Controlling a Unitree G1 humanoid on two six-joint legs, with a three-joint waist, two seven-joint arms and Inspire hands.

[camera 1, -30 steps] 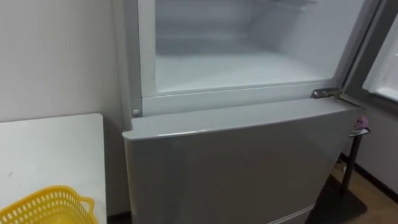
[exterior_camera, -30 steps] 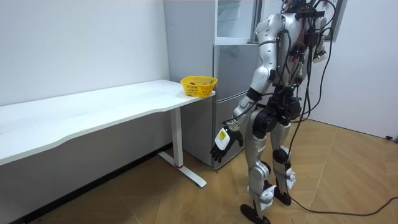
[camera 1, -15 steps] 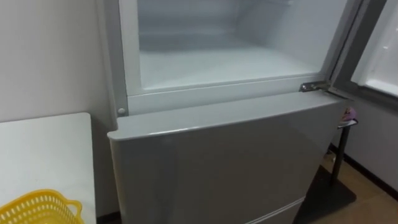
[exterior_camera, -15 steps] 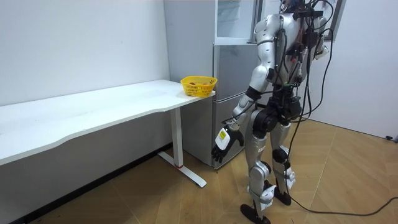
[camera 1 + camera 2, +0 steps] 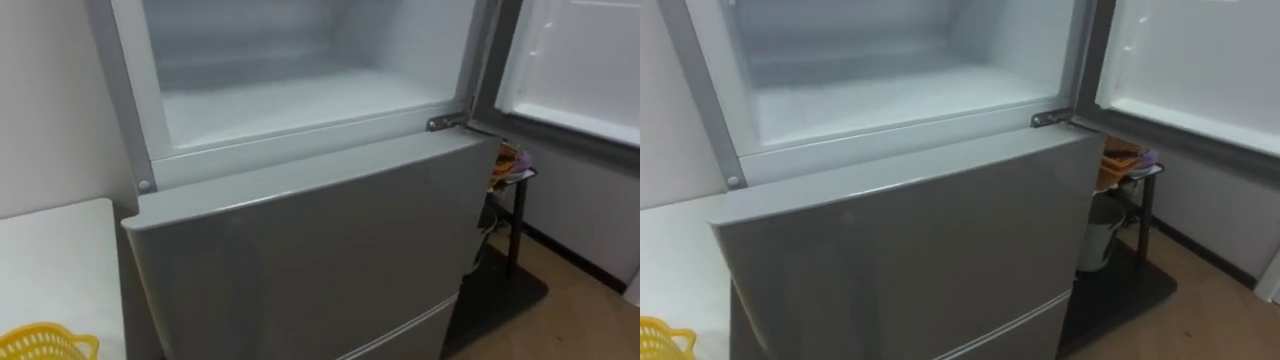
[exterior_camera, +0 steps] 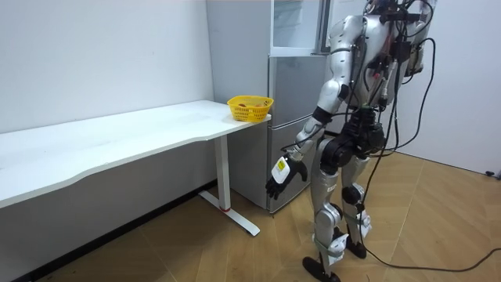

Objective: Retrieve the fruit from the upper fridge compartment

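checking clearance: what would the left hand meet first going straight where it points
The left hand hangs pointing down, so likely the wooden floor by the fridge; depth is unclear.

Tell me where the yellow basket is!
In the room view the basket sits on the end of the white table, right beside the fridge. In the left eye view it peeks in at the bottom left corner.

Silver shell; black joints, cables; black left hand (image 6: 275, 178)
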